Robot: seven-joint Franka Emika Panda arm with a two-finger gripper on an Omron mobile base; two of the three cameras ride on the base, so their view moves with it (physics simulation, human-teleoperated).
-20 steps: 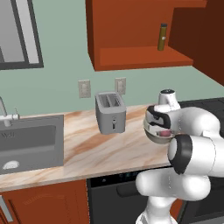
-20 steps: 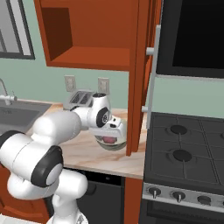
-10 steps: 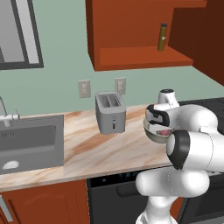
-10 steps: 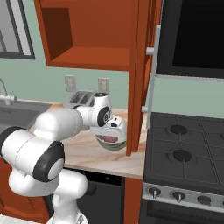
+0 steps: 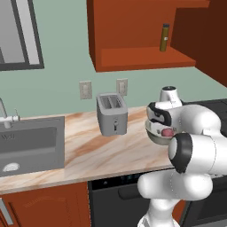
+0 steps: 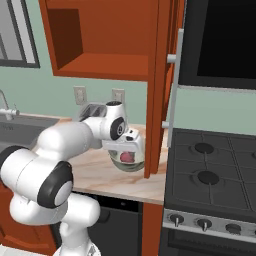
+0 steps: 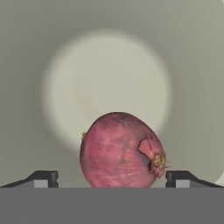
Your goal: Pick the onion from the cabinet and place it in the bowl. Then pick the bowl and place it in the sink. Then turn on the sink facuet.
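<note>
The gripper (image 7: 112, 178) points down into the bowl (image 5: 156, 135), its jaws spread wide with a clear gap on the hand view's left side of the onion (image 7: 121, 151), so nothing is pinched. The onion lies on the pale floor of the bowl, between the two fingertips (image 7: 43, 178). The bowl stands on the marble counter (image 5: 88, 150), to the right of the toaster (image 5: 111, 114) and well apart from the sink (image 5: 29, 144).

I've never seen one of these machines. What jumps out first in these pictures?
The big white arm bent over the marble counter, its open gripper reaching down into a pale bowl. A reddish-purple onion lies in that bowl, between the spread fingertips. Behind, a grey toaster stands under the red-brown cabinet.
</note>
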